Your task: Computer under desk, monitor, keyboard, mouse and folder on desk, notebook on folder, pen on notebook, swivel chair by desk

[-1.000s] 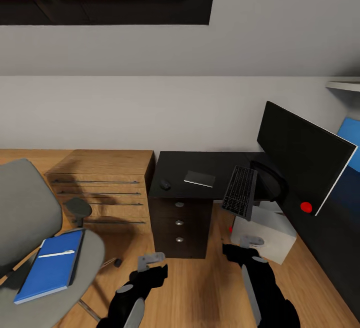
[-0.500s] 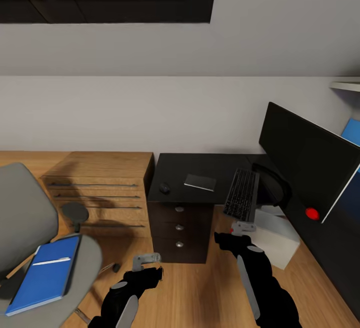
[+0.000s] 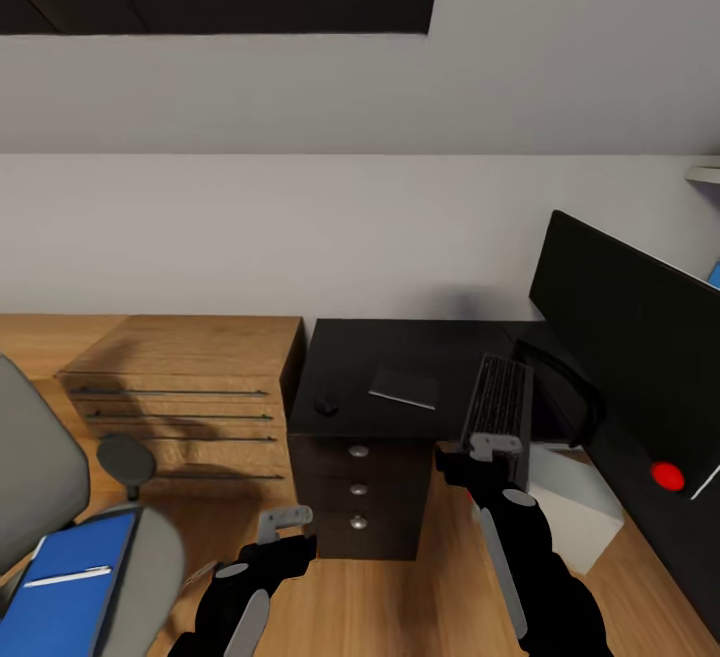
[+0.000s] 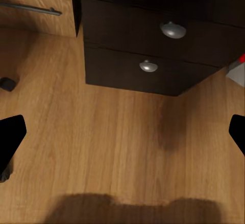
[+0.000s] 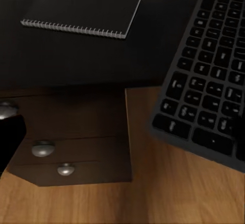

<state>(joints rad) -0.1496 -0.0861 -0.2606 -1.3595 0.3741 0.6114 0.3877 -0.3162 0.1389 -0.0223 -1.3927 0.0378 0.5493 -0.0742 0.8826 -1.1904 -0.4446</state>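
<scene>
The right gripper (image 3: 487,446) meets the near end of the slim black keyboard (image 3: 497,407), which overhangs the long black-topped counter (image 3: 400,347); whether its jaws clamp the edge I cannot tell. The left gripper (image 3: 285,519) hangs spread wide and empty over the wood floor (image 4: 122,147). On the counter lie the thin grey notebook (image 3: 403,387) and small dark mouse (image 3: 326,403).

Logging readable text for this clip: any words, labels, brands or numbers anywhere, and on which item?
None can be read.
keyboard: the keys carry faint marks, too blurred to read.
monitor: screen black, with a plain red dot and no lettering.
notebook: cover plain.
folder: plain blue, no label.
</scene>
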